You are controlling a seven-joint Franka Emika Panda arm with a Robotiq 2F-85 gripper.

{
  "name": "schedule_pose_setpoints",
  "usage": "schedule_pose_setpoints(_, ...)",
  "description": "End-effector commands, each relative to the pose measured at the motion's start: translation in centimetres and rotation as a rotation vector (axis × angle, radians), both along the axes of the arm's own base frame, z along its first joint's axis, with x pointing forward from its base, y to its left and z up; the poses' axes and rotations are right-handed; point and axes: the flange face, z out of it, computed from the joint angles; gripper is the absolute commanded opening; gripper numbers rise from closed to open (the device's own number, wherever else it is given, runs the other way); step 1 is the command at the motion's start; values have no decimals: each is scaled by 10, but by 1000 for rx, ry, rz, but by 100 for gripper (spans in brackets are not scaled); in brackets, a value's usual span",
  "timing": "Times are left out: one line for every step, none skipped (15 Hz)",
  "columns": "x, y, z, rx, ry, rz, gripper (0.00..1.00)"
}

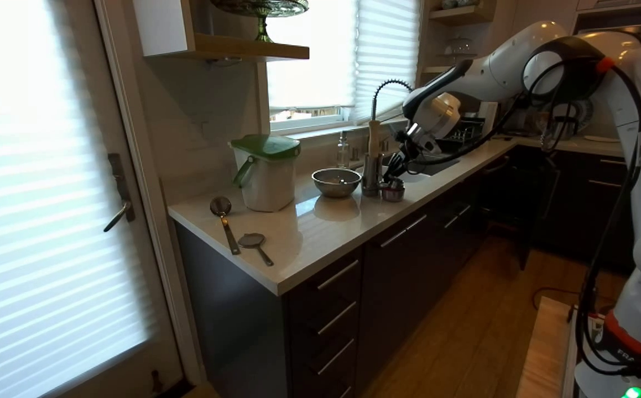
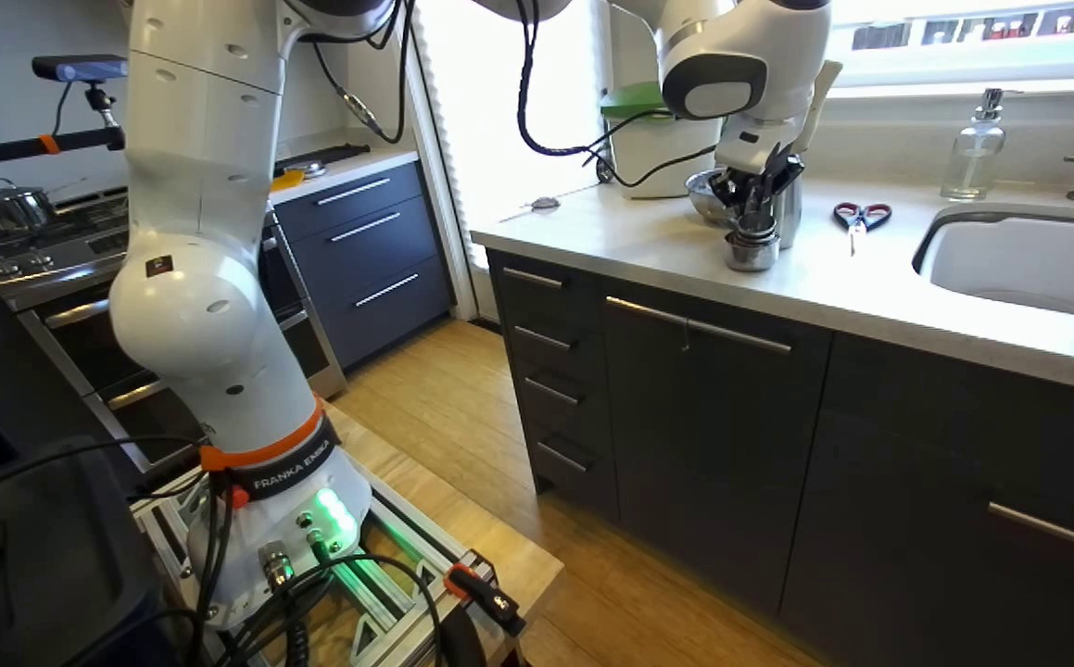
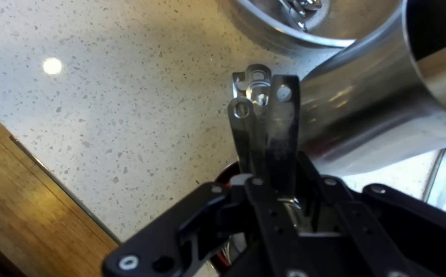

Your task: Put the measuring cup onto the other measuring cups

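Metal measuring cup [image 2: 755, 226] looks basically stacked on other measuring cups [image 2: 751, 257]; can't tell if fingers [image 3: 271, 215] grip. Next: release, lift.

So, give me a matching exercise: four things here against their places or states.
1. scissors
2. bin
3. metal bowl
4. measuring cups

A. stacked, near the front edge of the counter
B. between the bin and the steel canister
C. topped by a green lid
D. between the steel canister and the sink

Pairs: 1-D; 2-C; 3-B; 4-A
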Motion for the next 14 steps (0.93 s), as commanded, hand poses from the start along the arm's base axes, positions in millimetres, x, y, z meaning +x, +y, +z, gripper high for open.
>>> schedule_pose_setpoints(4, -1, -4, 16, -3, 6, 5)
schedule_pose_setpoints(4, -1, -4, 13, -2, 10, 5)
schedule_pose_setpoints(3, -2, -4, 13, -3, 12, 5)
schedule_pose_setpoints(3, -2, -5, 8, -2, 19, 5)
schedule_pose_setpoints(2, -2, -5, 6, 0, 22, 5)
schedule_pose_setpoints(2, -3, -6, 3, 0, 27, 5)
schedule_pose_setpoints(1, -3, -6, -1, 1, 32, 5)
schedule_pose_setpoints(1, -4, -6, -5, 1, 36, 5)
schedule_pose_setpoints(0, -4, -6, -11, -1, 42, 5)
schedule_pose_setpoints(-1, -5, -5, -17, 0, 48, 5)
schedule_pose_setpoints(-2, -6, -4, -23, 0, 51, 5)
schedule_pose_setpoints(-3, -7, -3, -25, -1, 55, 5)
schedule_pose_setpoints(-4, -8, -2, -30, 1, 61, 5)
schedule_pose_setpoints(-4, -8, -2, -30, 0, 70, 5)
